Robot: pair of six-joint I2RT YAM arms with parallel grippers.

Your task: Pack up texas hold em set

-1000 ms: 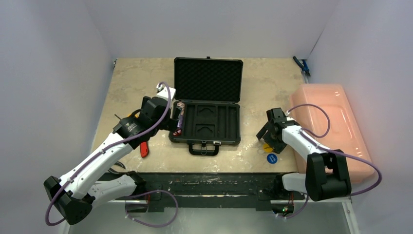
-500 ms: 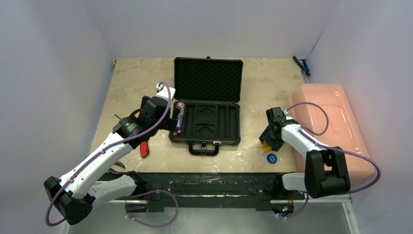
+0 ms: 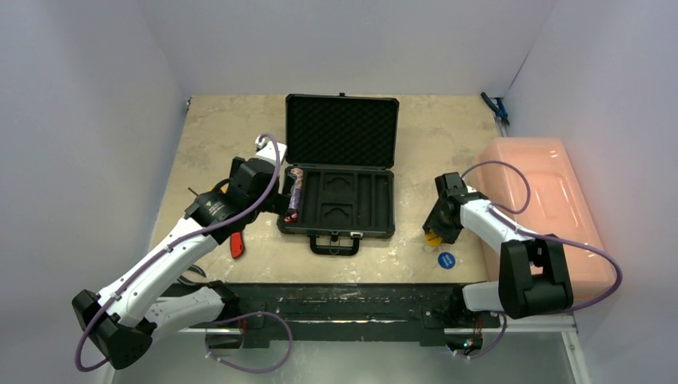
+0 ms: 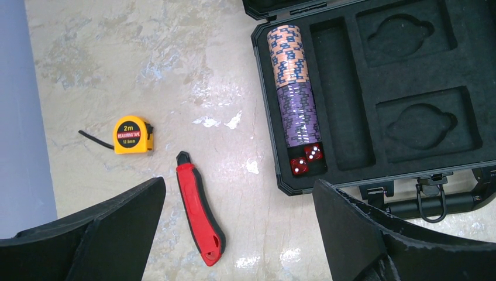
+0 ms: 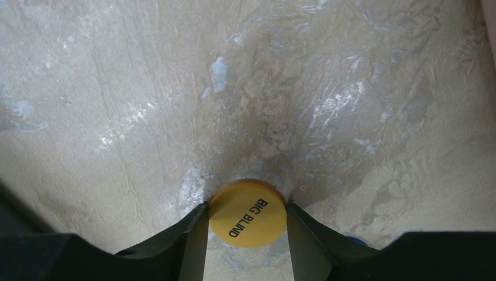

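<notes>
The right gripper [image 5: 245, 218] pinches the yellow disc [image 5: 248, 209] on the table [image 3: 224, 128], right of the open black briefcase [image 3: 344, 136] — blue disc [image 3: 446, 259] nearby. The left gripper [image 4: 238, 186] hangs spread wide above the case's left side, where chip stacks [image 4: 292, 88] and red dice [image 4: 307, 159] sit.

One black briefcase [image 3: 340, 172]; inside it two chip stacks, namely one peach-and-blue stack [image 4: 285, 55] and one purple stack [image 4: 298, 114]; two red dice [image 4: 299, 167]; two moulded recesses [image 4: 403, 35]; four long channels [image 4: 339, 93]. On the table [image 3: 224, 128] two loose discs, namely one yellow disc [image 5: 248, 213] and one blue disc [image 3: 446, 259]; one red-handled knife [image 4: 200, 208]; one yellow tape measure [image 4: 133, 134]; one pink bin [image 3: 544, 208]; one blue-handled tool [image 3: 496, 106]. That makes four kinds counted in pairs and five things counted singly; one table under them all.
</notes>
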